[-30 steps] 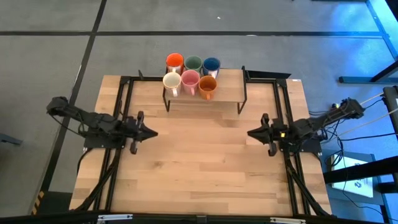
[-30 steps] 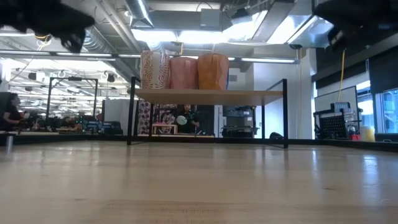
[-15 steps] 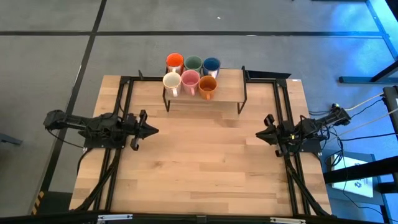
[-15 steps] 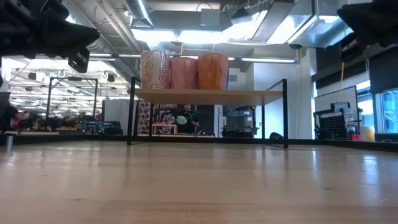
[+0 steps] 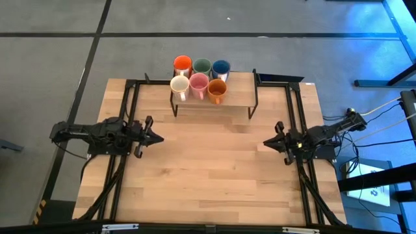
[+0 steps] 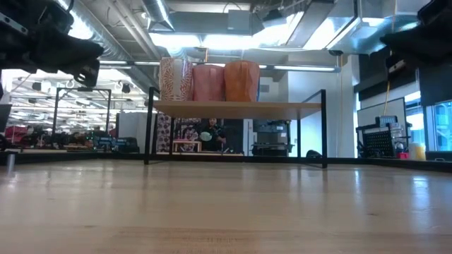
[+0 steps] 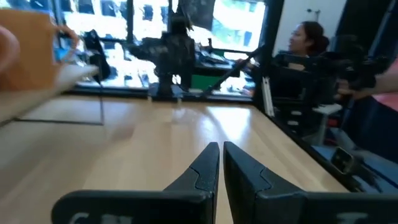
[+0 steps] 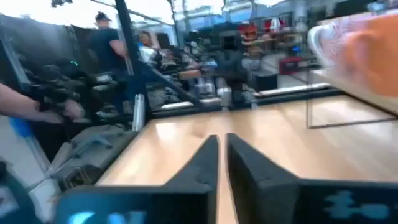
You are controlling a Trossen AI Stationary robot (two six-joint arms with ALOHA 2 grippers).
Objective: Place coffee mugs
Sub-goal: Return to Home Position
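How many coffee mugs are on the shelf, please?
6, all on the shelf: red-orange mug, green mug and dark blue mug in the back row; cream mug, pink mug and orange mug in front. None seems hidden.

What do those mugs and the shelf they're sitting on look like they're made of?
The mugs look like glazed ceramic: shiny walls, one with a red-and-white pattern. The shelf has a pale wood top with visible grain, on thin black legs, probably metal.
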